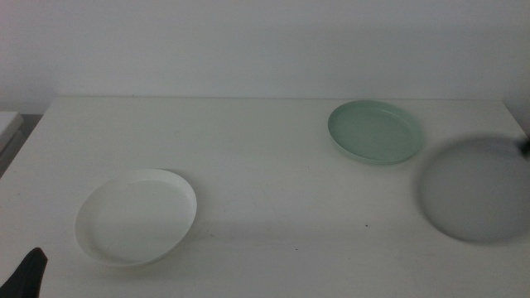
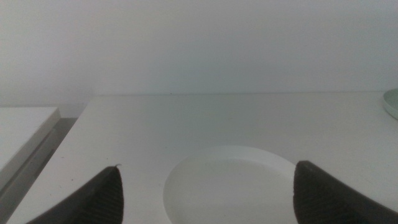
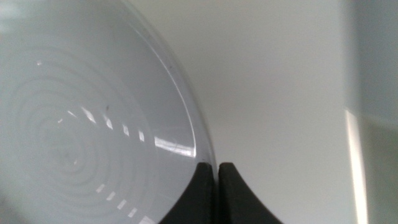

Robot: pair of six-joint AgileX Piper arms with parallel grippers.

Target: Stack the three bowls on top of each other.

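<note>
The white bowl (image 1: 137,217) sits at the table's front left; it also shows in the left wrist view (image 2: 230,183). The pale mint green bowl (image 1: 376,131) sits at the back right, its rim just showing in the left wrist view (image 2: 392,103). The grey bowl (image 1: 474,189) is blurred at the right, in front of the green one. My right gripper (image 1: 523,146) comes in at the right edge, and the right wrist view shows it (image 3: 217,171) shut on the grey bowl's rim (image 3: 81,124). My left gripper (image 1: 29,273) waits at the front left corner, open (image 2: 208,167), just short of the white bowl.
The white table (image 1: 265,157) has a pale wall behind it. A white flat surface (image 1: 7,124) lies beyond the table's left edge, across a dark gap; it also shows in the left wrist view (image 2: 22,127).
</note>
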